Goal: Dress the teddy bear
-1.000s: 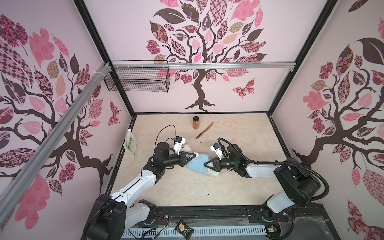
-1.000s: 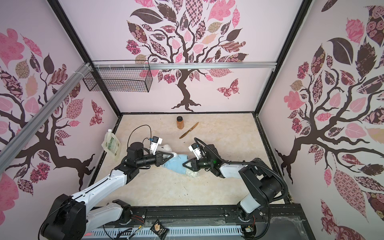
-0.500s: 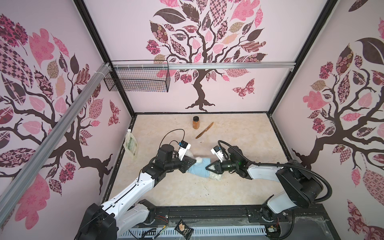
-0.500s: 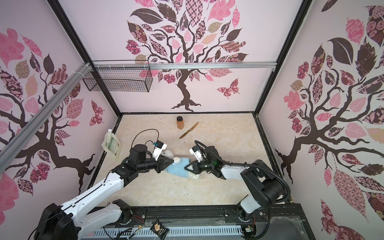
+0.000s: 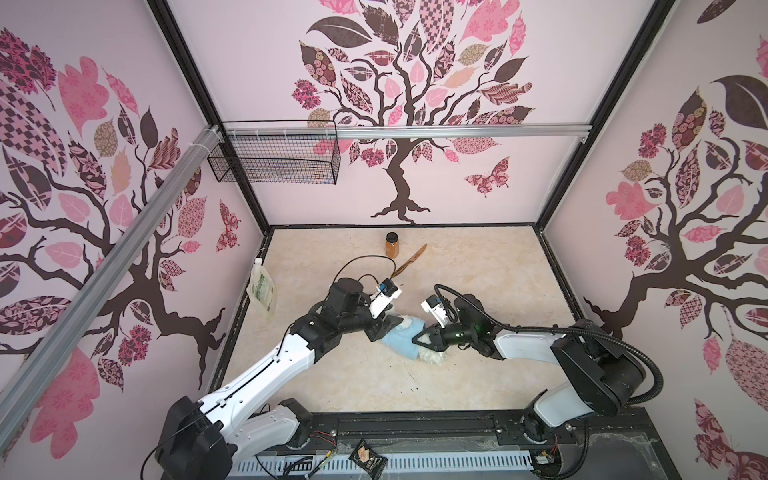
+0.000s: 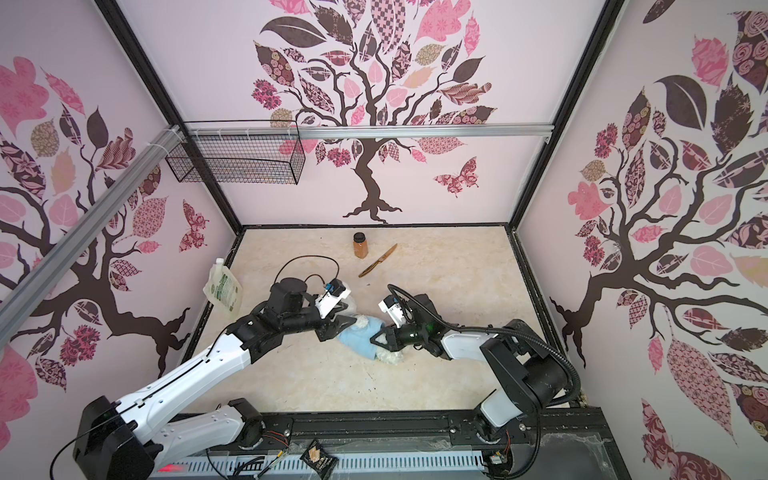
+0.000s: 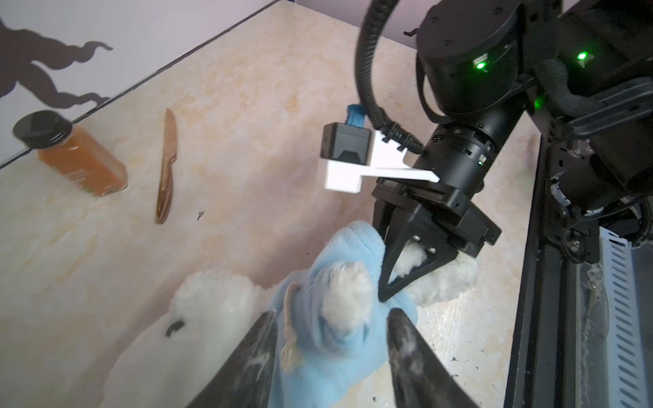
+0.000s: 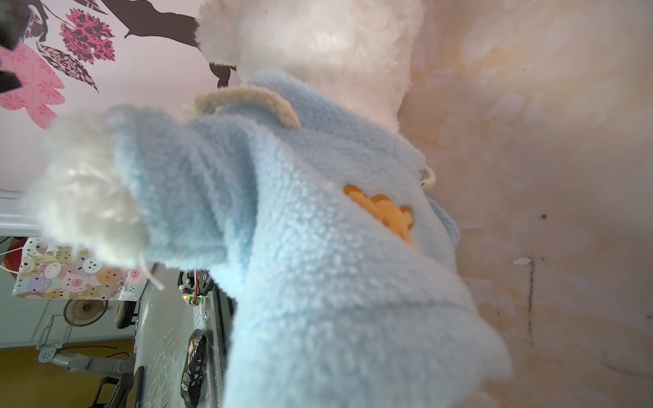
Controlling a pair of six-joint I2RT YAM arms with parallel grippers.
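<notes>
The teddy bear (image 5: 433, 357) lies in the middle of the table (image 5: 478, 274). The light blue fleece shirt (image 5: 401, 337) covers its trunk, and one paw (image 7: 346, 296) pokes out of a sleeve. The left end effector (image 7: 332, 314) stands parted astride that sleeve, grasping nothing. The right end effector (image 7: 383, 293) is clenched on the shirt's side. This looks like final tidying; the next move probably calls for tugging the hem down toward the legs.
</notes>
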